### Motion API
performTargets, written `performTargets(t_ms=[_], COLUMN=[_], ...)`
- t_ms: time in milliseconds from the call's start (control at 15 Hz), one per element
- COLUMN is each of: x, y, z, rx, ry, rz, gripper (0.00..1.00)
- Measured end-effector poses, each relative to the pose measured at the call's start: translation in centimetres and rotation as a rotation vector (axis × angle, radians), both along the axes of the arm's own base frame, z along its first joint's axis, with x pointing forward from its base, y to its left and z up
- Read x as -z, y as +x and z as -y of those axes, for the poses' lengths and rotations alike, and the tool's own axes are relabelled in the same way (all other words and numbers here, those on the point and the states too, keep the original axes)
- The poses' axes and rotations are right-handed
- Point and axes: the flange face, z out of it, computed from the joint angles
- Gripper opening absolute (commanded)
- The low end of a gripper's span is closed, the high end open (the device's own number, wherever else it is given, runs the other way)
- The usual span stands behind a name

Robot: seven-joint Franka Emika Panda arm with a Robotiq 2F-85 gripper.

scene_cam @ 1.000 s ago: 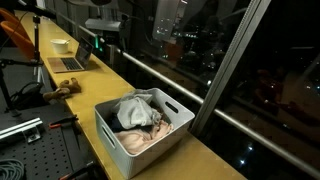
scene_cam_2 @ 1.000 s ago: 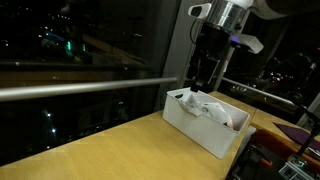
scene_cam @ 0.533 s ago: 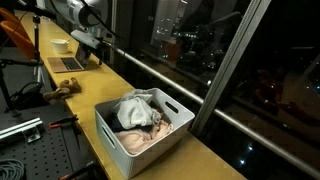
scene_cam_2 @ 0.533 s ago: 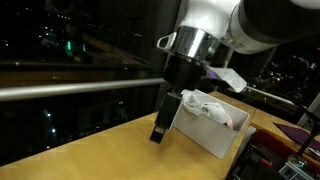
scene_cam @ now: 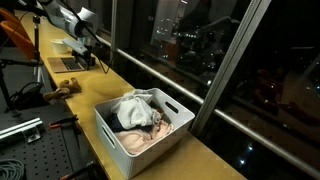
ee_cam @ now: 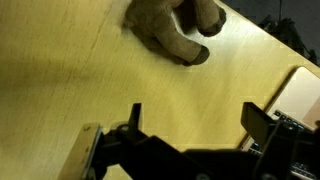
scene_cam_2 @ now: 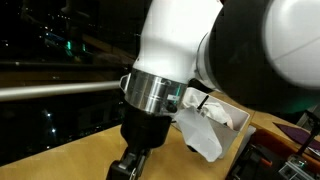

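Note:
My gripper (ee_cam: pixel 197 112) is open, its two dark fingers spread wide over bare yellow wood with nothing between them. In the wrist view a brown plush toy (ee_cam: pixel 175 30) lies on the table just beyond the fingertips, apart from them. In an exterior view the arm reaches down near the far end of the table, the gripper (scene_cam: pixel 93 52) hanging by the laptop (scene_cam: pixel 68 63), with the plush toy (scene_cam: pixel 65 88) lying closer to the table's edge. In an exterior view the arm fills the picture and the gripper (scene_cam_2: pixel 125 168) hangs low over the tabletop.
A white bin (scene_cam: pixel 112 137) of crumpled cloths (scene_cam: pixel 138 112) stands on the near part of the table, also seen as the bin (scene_cam_2: pixel 205 145) behind the arm. A bowl (scene_cam: pixel 60 45) sits past the laptop (ee_cam: pixel 298 95). A metal rail and window run along the table's far side.
The arm has swung closer to the laptop and plush toy, and come lower. The gripper stayed open.

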Motion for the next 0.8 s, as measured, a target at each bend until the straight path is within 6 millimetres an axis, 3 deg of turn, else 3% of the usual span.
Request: performTargets(t_ms=[533, 800], x=[0.5, 4.2], y=[0.7, 0.0], z=[0.1, -1.5], rx=[-0.048, -0.071], ry=[-0.162, -0.178], rz=[-0.096, -0.145], gripper=[1.0, 1.0])
